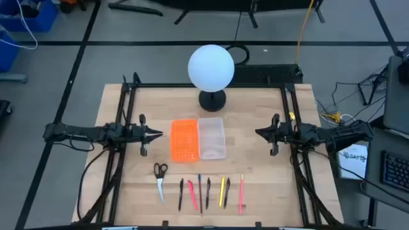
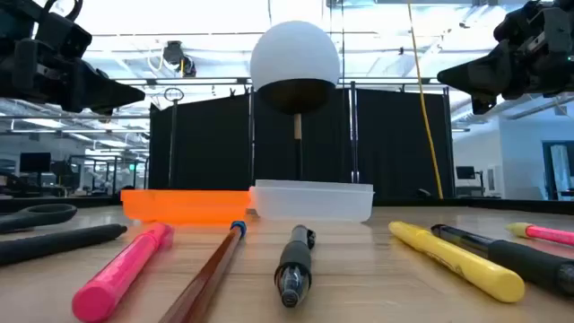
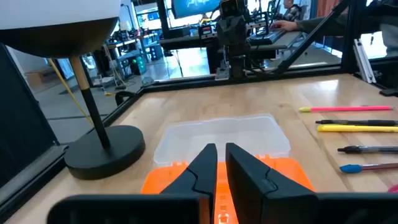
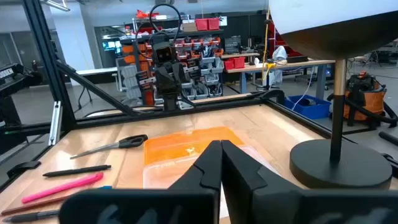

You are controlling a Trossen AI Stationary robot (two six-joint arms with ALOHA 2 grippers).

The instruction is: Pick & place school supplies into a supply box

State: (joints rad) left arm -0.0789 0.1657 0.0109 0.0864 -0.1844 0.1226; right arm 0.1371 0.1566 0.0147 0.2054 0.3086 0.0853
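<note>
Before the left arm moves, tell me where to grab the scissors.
Grip the scissors from above across the closed silver blades, just below the black handles. They lie flat, handles toward the trays, blades toward the table's near edge, so set the jaws crosswise to them.

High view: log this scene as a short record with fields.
supply box: clear tray, mid-table, nothing visible inside
orange tray, touching the supply box's left side
scissors, front left, on the table
pens: row along the front edge, right of the scissors
lamp: white globe on a black base, behind the trays
left hand, slightly open, holding nothing, left of the orange tray
right hand, shut, holding nothing, right of the supply box
</note>
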